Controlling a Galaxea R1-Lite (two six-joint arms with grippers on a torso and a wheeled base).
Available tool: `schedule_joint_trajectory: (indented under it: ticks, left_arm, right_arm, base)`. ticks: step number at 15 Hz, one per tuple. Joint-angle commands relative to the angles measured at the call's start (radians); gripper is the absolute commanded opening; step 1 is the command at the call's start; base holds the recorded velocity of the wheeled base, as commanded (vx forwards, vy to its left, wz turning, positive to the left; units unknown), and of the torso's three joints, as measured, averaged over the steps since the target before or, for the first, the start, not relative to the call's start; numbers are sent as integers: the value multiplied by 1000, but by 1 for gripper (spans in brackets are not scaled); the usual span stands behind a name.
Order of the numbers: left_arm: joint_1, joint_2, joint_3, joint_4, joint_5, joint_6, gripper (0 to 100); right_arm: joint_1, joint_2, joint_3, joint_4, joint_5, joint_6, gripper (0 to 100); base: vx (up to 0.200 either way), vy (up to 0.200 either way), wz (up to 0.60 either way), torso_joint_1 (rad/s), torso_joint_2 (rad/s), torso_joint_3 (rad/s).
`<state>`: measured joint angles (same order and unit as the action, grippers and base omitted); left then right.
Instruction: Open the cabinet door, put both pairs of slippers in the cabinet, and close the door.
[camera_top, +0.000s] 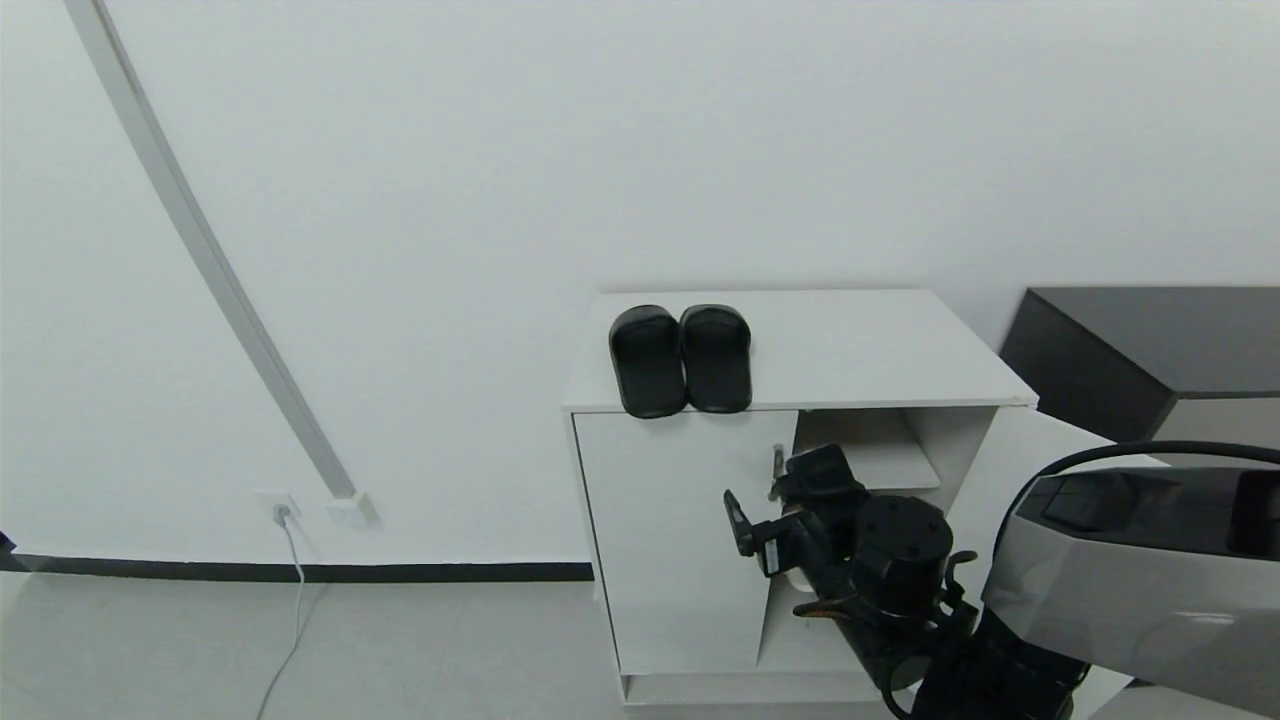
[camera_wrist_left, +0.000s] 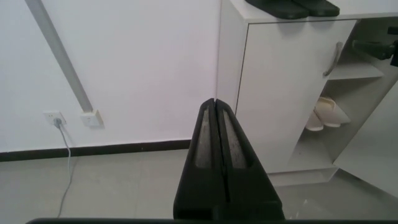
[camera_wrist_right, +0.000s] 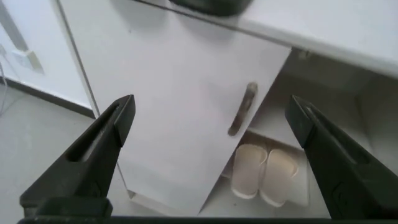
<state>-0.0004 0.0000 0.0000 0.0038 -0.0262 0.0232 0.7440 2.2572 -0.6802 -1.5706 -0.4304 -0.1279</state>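
Observation:
A white cabinet (camera_top: 800, 350) stands against the wall with its right door (camera_top: 1040, 470) swung open and its left door (camera_top: 680, 540) closed. A pair of black slippers (camera_top: 680, 358) lies on the cabinet top near the front left edge. A pair of beige slippers (camera_wrist_right: 264, 174) sits on the bottom shelf inside; it shows too in the left wrist view (camera_wrist_left: 328, 113). My right gripper (camera_wrist_right: 214, 121) hangs open in front of the closed door's handle (camera_wrist_right: 242, 109), empty. My left gripper (camera_wrist_left: 215, 109) is shut and empty, low and left of the cabinet.
A dark box-like piece of furniture (camera_top: 1150, 350) stands right of the cabinet. Wall sockets (camera_top: 315, 508) with a cable (camera_top: 290, 610) sit low on the wall to the left, below a slanted grey conduit (camera_top: 200, 240). Bare grey floor lies left of the cabinet.

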Motion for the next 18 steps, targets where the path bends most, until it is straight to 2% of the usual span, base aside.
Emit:
schedule_joint_trajectory:
  ticks: [1, 3, 5, 7, 8, 11, 12, 18]
  left_arm:
    - [0, 0, 0, 1, 0, 1, 0]
    - [0, 0, 0, 1, 0, 1, 0]
    - [0, 0, 0, 1, 0, 0, 0]
    - [0, 0, 0, 1, 0, 1, 0]
    - [0, 0, 0, 1, -1, 3, 0]
    - [0, 0, 0, 1, -1, 4, 0]
    - [0, 0, 0, 2, -1, 4, 0]
    - [0, 0, 0, 1, -1, 4, 0]
  right_arm:
    - [-6, 2, -12, 0, 16, -36, 100]
    - [20, -58, -41, 24, 18, -38, 100]
    - [43, -185, -136, 340, 12, 54, 100]
    - [78, -254, -305, 684, -14, 235, 100]
    - [89, -255, -395, 804, -51, 290, 100]
    - [107, -180, -542, 883, -111, 341, 100]
    - [107, -157, -553, 883, -114, 341, 100]
    - [103, -97, -582, 883, -117, 336, 100]
  base:
    - [0, 0, 0, 237, -505, -281]
    - [0, 0, 0, 198, -430, -234]
    - [0, 0, 0, 181, -381, -208]
    - [0, 0, 0, 56, -137, -66]
    - [0, 0, 0, 0, 0, 0]
    - [0, 0, 0, 0, 0, 0]
    - [0, 0, 0, 0, 0, 0]
    - [200, 0, 0, 2, -4, 5]
